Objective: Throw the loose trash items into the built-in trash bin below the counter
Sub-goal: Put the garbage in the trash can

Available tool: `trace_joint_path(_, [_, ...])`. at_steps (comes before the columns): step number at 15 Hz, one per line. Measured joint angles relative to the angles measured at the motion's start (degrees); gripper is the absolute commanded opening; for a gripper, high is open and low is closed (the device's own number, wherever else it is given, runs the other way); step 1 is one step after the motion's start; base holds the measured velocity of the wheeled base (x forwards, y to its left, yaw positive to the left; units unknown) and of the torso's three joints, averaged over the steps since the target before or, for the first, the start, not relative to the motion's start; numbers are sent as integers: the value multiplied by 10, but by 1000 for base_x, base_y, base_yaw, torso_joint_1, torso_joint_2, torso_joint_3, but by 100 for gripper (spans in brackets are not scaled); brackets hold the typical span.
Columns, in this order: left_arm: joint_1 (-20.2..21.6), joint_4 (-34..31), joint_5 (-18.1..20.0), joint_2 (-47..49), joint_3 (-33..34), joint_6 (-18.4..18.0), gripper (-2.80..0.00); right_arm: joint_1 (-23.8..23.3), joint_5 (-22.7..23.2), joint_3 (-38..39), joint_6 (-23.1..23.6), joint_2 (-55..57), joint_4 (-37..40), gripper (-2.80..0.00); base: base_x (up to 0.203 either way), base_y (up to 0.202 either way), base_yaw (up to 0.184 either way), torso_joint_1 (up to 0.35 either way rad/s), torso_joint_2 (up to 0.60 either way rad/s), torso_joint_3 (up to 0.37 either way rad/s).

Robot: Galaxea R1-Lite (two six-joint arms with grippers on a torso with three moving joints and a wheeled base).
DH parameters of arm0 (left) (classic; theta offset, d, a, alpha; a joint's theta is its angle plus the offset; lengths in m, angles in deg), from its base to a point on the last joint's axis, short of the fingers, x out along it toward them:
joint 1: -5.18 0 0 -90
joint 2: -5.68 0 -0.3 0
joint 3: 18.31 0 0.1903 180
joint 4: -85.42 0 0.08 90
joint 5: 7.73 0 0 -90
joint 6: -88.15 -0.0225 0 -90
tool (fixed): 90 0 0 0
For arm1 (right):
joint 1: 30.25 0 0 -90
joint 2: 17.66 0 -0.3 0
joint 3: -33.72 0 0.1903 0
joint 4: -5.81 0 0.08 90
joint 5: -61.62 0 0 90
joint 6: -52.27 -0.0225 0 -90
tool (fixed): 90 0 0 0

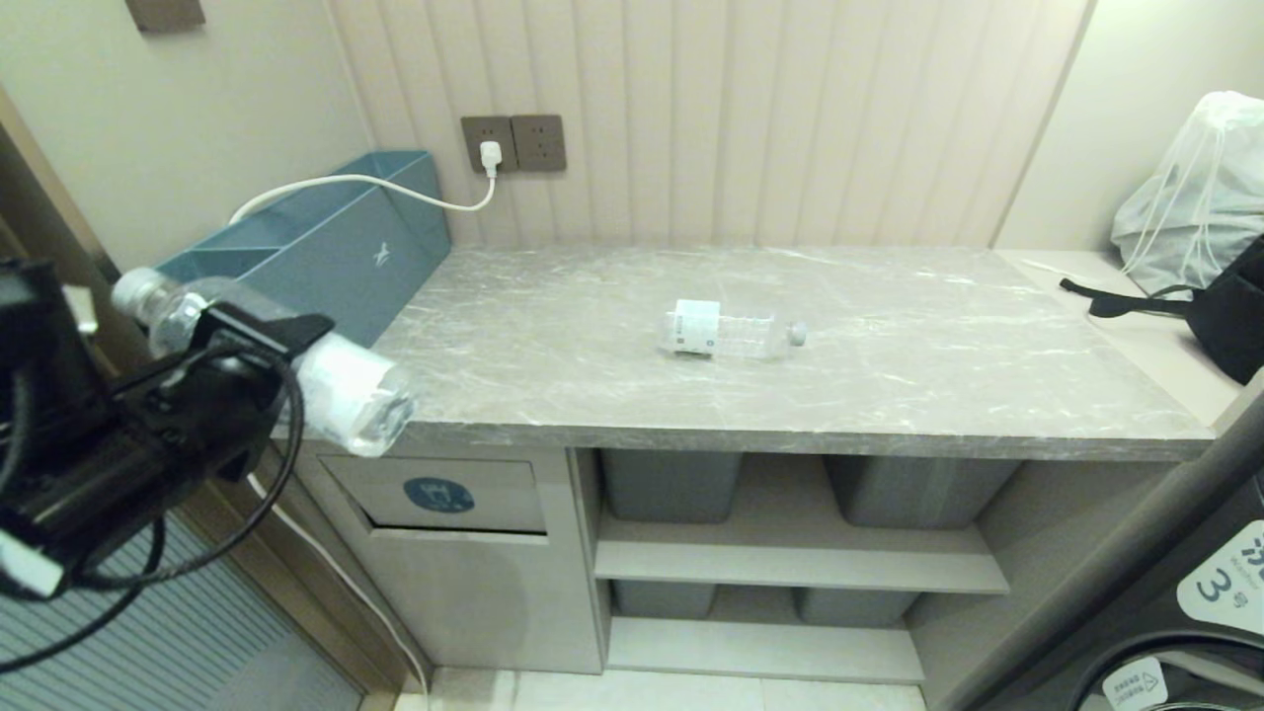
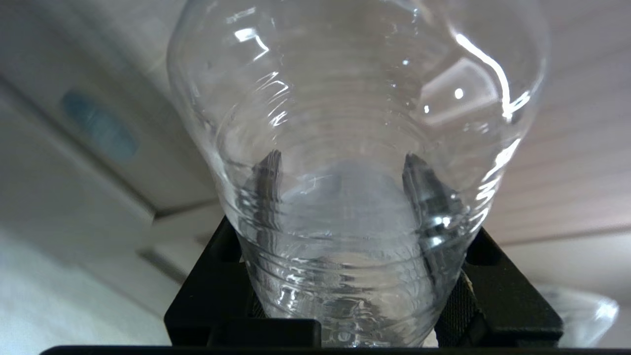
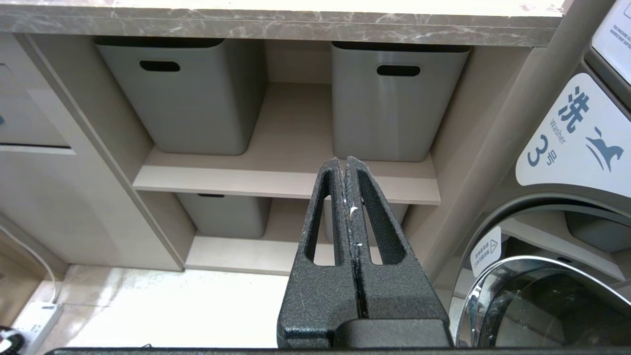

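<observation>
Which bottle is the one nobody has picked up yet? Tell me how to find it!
Find the wide grey marble counter. Near its middle a clear plastic bottle lies on its side, white label toward the blue box, cap pointing the other way. The other bottle is off the counter's left end, gripped by the left end effector.

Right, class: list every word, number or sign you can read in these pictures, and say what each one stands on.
"洗": white panel on the washing machine.
"Washer": same panel.
"3号": same panel, beside a blue wave mark.
Blue oval bin-icon sticker: on the trash bin flap; an icon, no readable words.
Small white mark: on the teal box; unreadable.
Warning sticker on the washer: too small.
Label of the bottle on the counter: too small.
</observation>
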Motion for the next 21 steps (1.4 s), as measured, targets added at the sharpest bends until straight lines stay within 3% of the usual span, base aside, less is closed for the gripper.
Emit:
trace_joint_path(2, [2,-27,-27,-54,62,83,-280,0,0,0,0,0,0,-280,0,0,0,0,0,0])
trace_joint_path(5, [11,-31,-49,-89,109,152,-280,0,0,0,0,0,0,-280,0,0,0,0,0,0])
trace_joint_path(11, [28,-31,-50,-115,177,162,-280,0,0,0,1,0,-1,-280,0,0,0,-39,82,50])
trace_joint_path(15, [38,-30,-44,-125,225,163,-280,0,0,0,1,0,-1,-280,0,0,0,-225,490,267])
trace_joint_path(19, [39,-26,-11,-121,249,169,-280,0,0,0,1,0,-1,-280,0,0,0,-233,527,293])
trace_joint_path(21, [40,-25,-6,-106,249,194,-280,0,0,0,1,0,-1,-280,0,0,0,-220,509,283])
